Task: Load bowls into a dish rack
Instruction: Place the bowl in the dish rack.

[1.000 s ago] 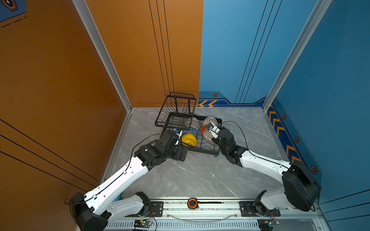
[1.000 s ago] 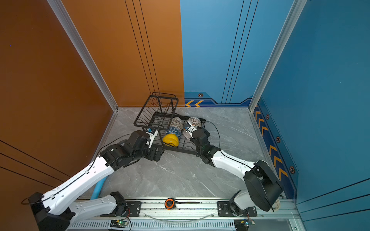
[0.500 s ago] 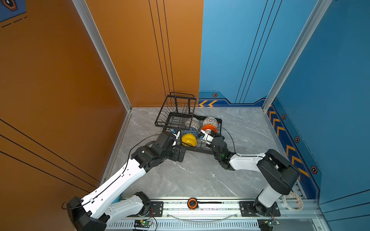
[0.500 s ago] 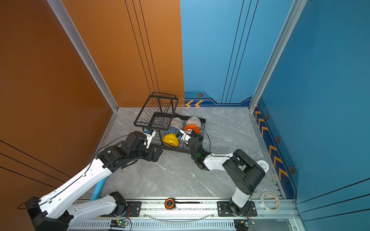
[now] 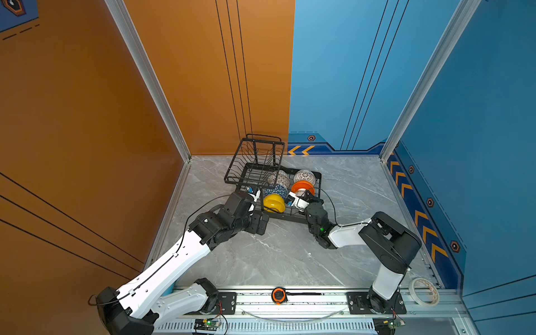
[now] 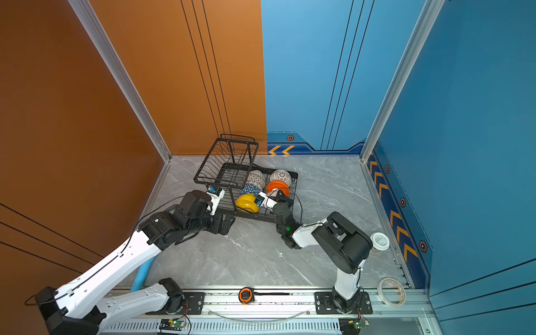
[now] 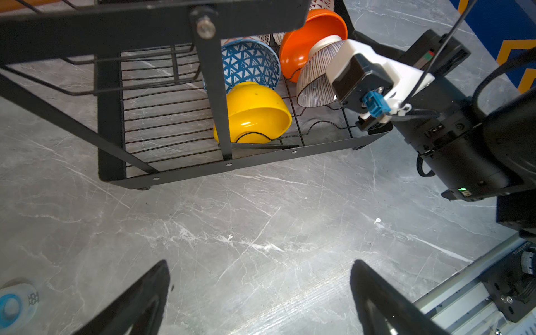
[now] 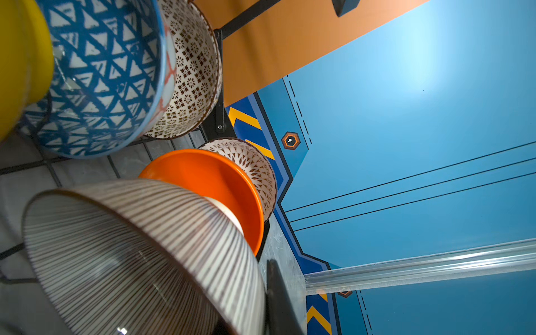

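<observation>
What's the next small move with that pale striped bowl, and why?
Probably lower it into the rack, then open the right tool: the pale striped bowl it grips seems not yet seated in the black wire dish rack, its foot facing into the plain orange bowl.

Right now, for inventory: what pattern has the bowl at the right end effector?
Striped bowl: thin dark lines on white; right wrist view.

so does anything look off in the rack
only the striped bowl: it leans at an angle with its foot poking into the orange bowl, seemingly not settled in its own slot of the dish rack
</observation>
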